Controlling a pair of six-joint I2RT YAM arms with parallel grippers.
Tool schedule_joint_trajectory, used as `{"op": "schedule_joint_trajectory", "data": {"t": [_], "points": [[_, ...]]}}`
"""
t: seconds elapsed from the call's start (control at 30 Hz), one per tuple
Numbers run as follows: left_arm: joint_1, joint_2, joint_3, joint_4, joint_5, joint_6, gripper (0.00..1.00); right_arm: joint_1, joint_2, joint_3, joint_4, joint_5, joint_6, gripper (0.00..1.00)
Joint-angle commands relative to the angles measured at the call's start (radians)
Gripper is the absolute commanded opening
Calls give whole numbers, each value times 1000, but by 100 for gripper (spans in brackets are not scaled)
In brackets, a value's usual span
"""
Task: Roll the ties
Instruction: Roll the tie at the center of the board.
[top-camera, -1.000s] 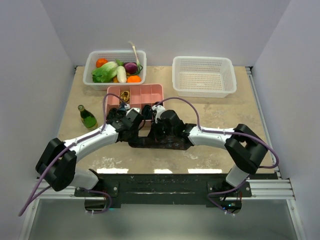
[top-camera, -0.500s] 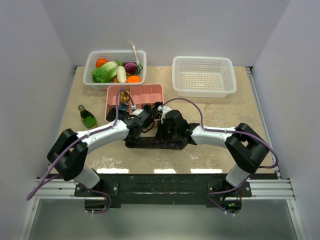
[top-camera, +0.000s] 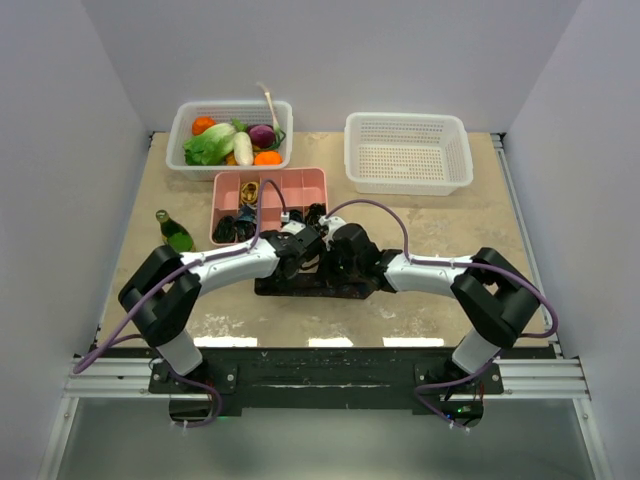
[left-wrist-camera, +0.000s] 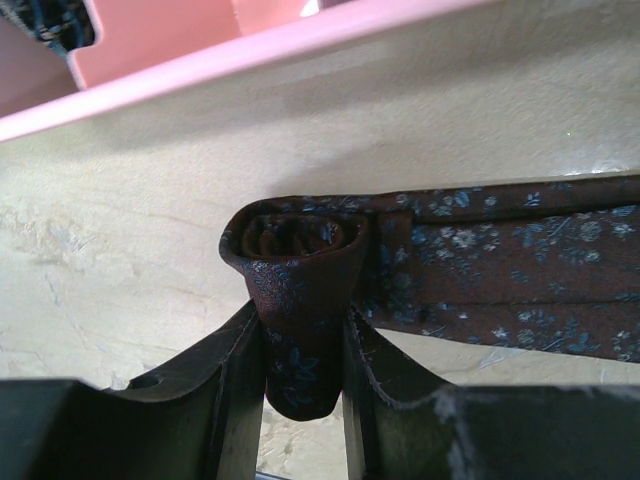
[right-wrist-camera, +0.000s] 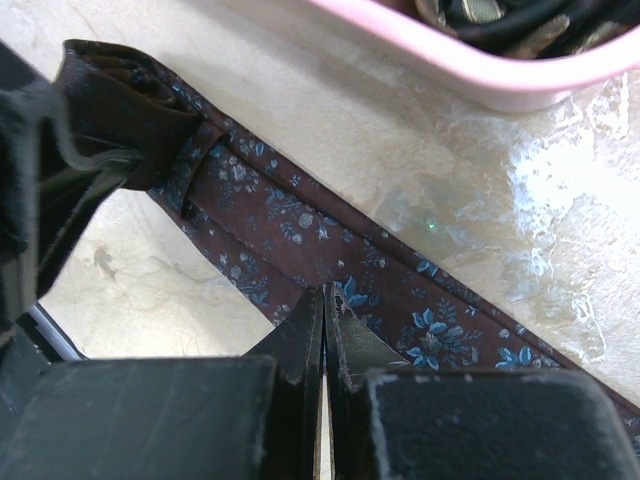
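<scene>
**Left arm turns the coil beside the right end effector**

Over the last second the left arm has turned its wrist, while its fingertips have stayed almost in place. I read this as the roll advancing.

The left end effector (left-wrist-camera: 303, 345) is part-way closed and clamped on the tie (left-wrist-camera: 480, 270) at its rolled end. The coil (left-wrist-camera: 300, 245) stands between the fingers, its open spiral facing away from them. The unrolled strip runs off to one side. The pink tray (left-wrist-camera: 300, 40) lies just beyond the coil.

The right end effector (right-wrist-camera: 324, 312) has its fingers pressed together, with the tips at the near edge of the flat strip. Whether they pinch the fabric or only pin it down, I cannot tell.
</scene>
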Motion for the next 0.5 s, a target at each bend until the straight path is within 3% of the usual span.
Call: {"op": "schedule_joint_trajectory", "data": {"t": [0.0, 0.4, 0.47], "points": [[-25, 57, 39, 50, 43, -36, 12, -4, -37, -8, 25, 2, -3, 0], [-46, 59, 51, 70, 82, -14, 32, -7, -26, -19, 36, 2, 0, 0], [-49, 50, 45, 76, 100, -1, 41, -7, -26, -20, 41, -1, 0, 0]]}}
